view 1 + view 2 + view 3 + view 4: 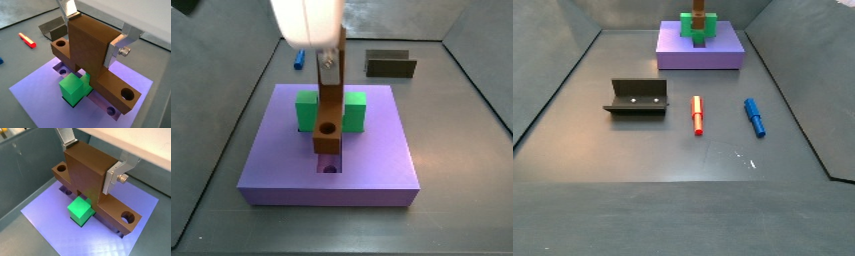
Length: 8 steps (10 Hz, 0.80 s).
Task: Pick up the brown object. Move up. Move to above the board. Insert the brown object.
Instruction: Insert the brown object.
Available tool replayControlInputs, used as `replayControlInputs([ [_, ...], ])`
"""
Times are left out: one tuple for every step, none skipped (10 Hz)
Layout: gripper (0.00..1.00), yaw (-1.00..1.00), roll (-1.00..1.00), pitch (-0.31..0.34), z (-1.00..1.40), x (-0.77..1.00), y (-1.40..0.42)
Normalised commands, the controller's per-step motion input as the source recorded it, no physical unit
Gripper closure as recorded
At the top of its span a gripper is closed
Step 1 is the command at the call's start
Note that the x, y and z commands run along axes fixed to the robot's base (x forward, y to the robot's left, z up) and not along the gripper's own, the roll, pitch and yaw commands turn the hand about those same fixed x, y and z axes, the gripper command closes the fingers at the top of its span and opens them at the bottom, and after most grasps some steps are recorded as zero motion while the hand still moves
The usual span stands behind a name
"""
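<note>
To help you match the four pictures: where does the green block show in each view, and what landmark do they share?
Wrist view: green block low, beside the brown object held by the end effector.
Wrist view: lower middle.
Side view: centre, behind the bar.
Side view: top, far away.
Shared landmark: the board.

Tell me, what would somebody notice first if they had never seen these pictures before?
Probably the brown object, which the gripper holds upright in its jaws over the middle of the purple board, its lower end right at the groove. Next comes the bright green block sitting on the board beside it. Out on the grey floor lie a red pen and a blue pen, near the dark fixture.
</note>
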Motion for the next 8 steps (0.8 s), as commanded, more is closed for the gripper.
replayControlInputs([
  [1.0, -0.03, 0.19, 0.067, -0.33, 0.05, 0.0],
  [1.0, 0.0, 0.16, 0.0, -0.34, -0.09, 0.0],
  [1.0, 0.0, 0.14, 0.0, -0.38, -0.1, 0.0],
  [1.0, 0.0, 0.08, 0.0, -0.29, 0.0, 0.0],
  [1.0, 0.0, 0.05, 0.0, -0.25, 0.11, 0.0],
  [1.0, 0.0, 0.03, 0.009, -0.26, 0.19, 0.0],
  [1.0, 0.0, 0.04, 0.0, -0.27, 0.16, 0.0],
  [1.0, 0.0, 0.06, 0.0, -0.31, 0.07, 0.0],
])
